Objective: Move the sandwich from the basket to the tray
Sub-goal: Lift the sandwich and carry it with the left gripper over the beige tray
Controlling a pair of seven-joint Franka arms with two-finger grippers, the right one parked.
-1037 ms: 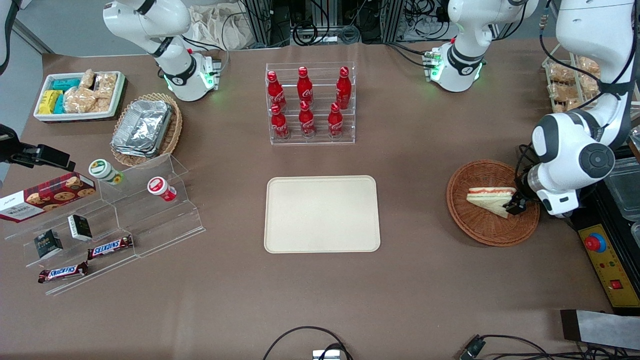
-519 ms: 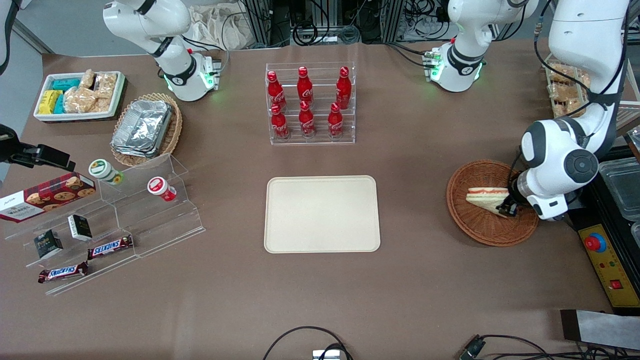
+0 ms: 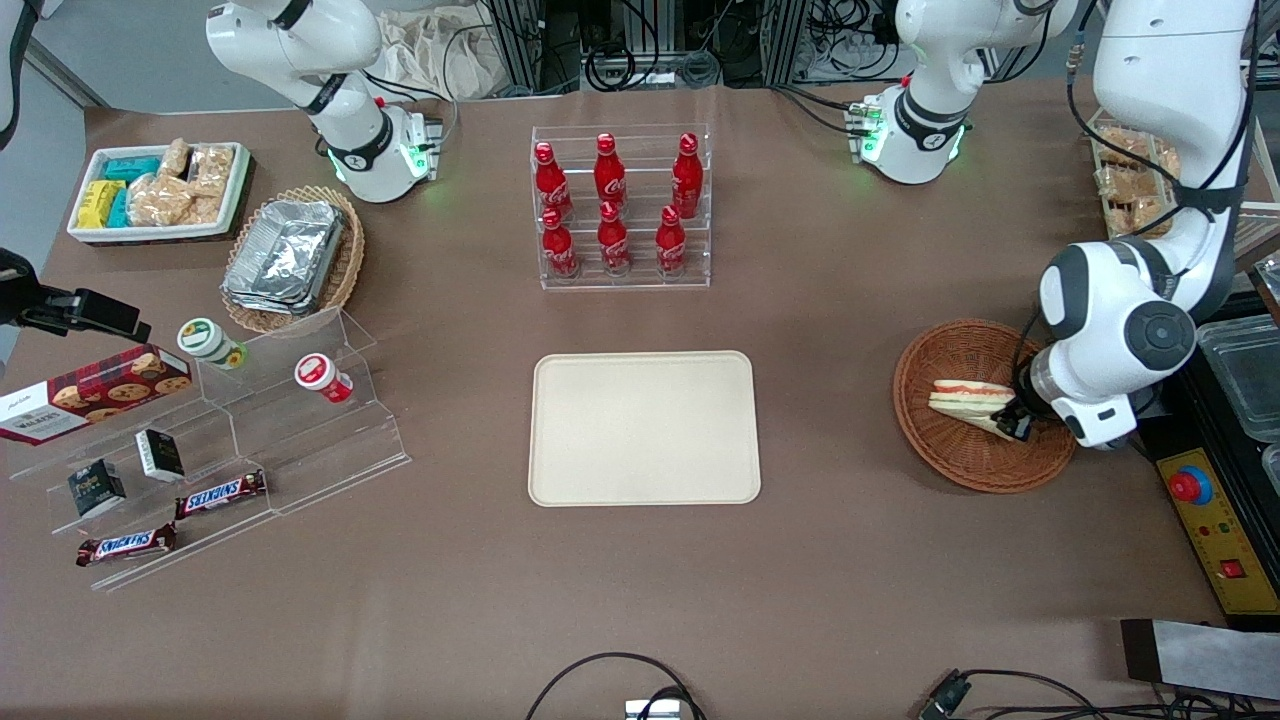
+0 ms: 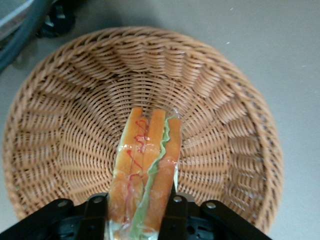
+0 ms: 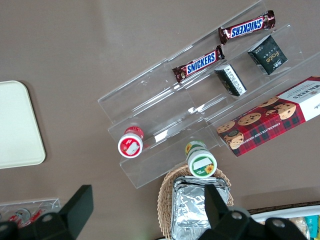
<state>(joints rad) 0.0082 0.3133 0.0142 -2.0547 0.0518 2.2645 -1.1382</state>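
Because the gripper [image 4: 135, 212] has its two fingers clamped on the narrow end of the sandwich [image 4: 145, 165], one on each flat bread face, the hold is only on one tip of a soft, film-wrapped wedge. The sandwich juts out from the fingers over the middle of the basket [image 4: 65, 100], and in the front view it appears to sit at or just above the weave, though I cannot tell if it is clear of it.

The likeliest trouble, as I judge it, is the long free end sagging or pivoting between the pads once it hangs unsupported, or the slick wrap sliding out during a quick sideways carry. A low exit could also catch the free end on the basket's raised rim and tug the light basket along. Squeezing harder would crush the bread.

The tray [image 3: 644, 428] lies well away from the gripper [image 3: 1010, 418], toward the parked arm's end of the table, with nothing on it.

By count: one sandwich [image 3: 965, 400], two wicker baskets, one tray, and six red bottles [image 3: 612, 205] in a clear rack farther from the front camera than the tray.
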